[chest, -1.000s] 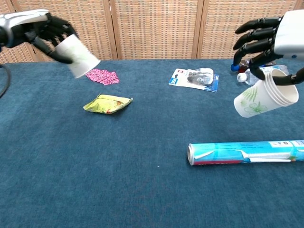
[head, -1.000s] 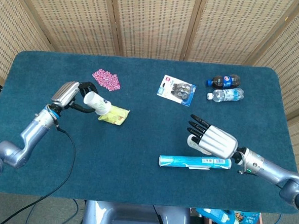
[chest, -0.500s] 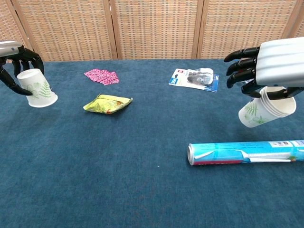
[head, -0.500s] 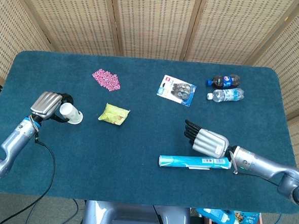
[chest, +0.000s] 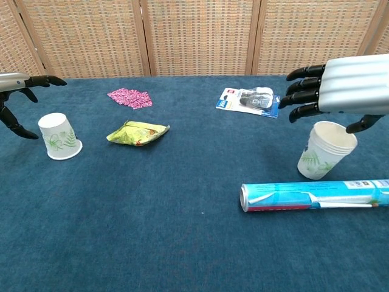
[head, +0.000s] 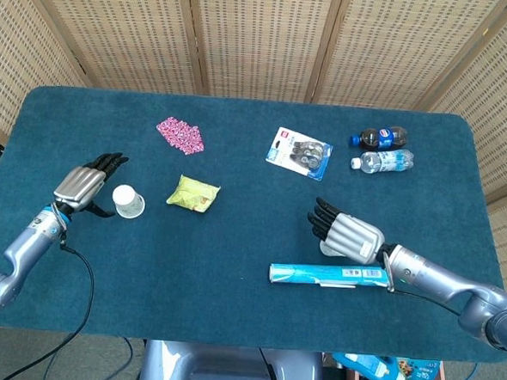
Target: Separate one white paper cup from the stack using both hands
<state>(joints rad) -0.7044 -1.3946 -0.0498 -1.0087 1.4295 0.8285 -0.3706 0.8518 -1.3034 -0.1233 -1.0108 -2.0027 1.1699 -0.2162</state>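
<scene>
A single white paper cup (head: 129, 202) (chest: 59, 136) with a green leaf print stands upside down on the blue table at the left. My left hand (head: 86, 184) (chest: 18, 100) hangs just beside it with its fingers spread, not touching it. The remaining cup stack (chest: 325, 150) stands upright on the table at the right, just behind the long tube. My right hand (head: 347, 234) (chest: 340, 91) hovers over the stack with fingers stretched out and the thumb near the rim, holding nothing. In the head view the hand hides nearly all of the stack.
A blue-and-white tube (head: 330, 275) (chest: 316, 194) lies in front of the stack. A yellow-green packet (head: 193, 194) (chest: 138, 132) and a pink packet (head: 180, 135) lie near the single cup. A blister pack (head: 300, 152) and two bottles (head: 381, 148) sit at the back right.
My left hand lowered the single cup upside down onto the table and let go. My right hand set the stack down upright and spread its fingers above it.
</scene>
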